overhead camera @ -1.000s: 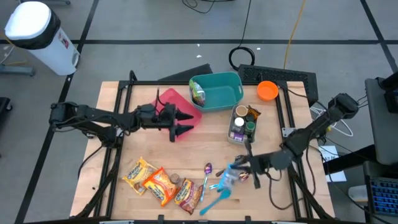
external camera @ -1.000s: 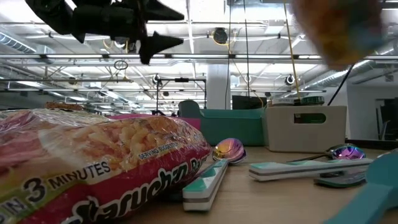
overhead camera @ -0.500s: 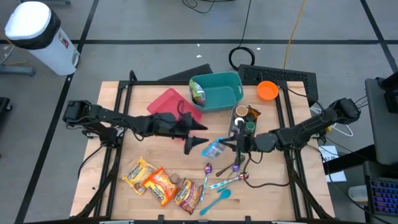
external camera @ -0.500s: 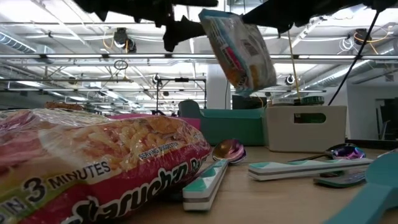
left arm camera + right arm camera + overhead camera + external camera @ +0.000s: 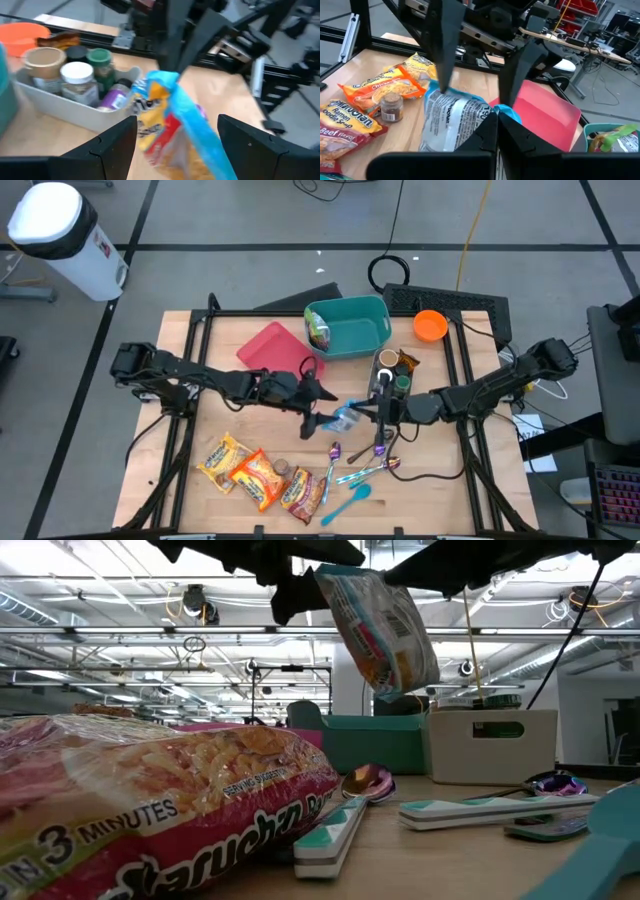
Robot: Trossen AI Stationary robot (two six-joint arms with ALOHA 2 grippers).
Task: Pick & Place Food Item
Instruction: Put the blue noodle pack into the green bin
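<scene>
Held item: we find a blue crinkled plastic ramen packet lifted clear of the wooden table, mid-table, right of centre.
Right gripper: the right gripper is pinched tight on the packet's right edge, carrying it by that corner so the packet hangs free.
Left gripper: the left gripper has its fingers spread on either side of the packet's left end, not yet clamped; we judge this a handover in the making.
Likely destination: the teal plastic basket at the far edge already holds a green-topped packet, so we judge it the drop point.
Obstacles below: iridescent metal spoons and teal-handled cutlery lie beneath.
Remaining stock: three orange and red noodle packets wait near left.
Adjacent: a grey tray of spice jars sits just far of the grippers.
</scene>
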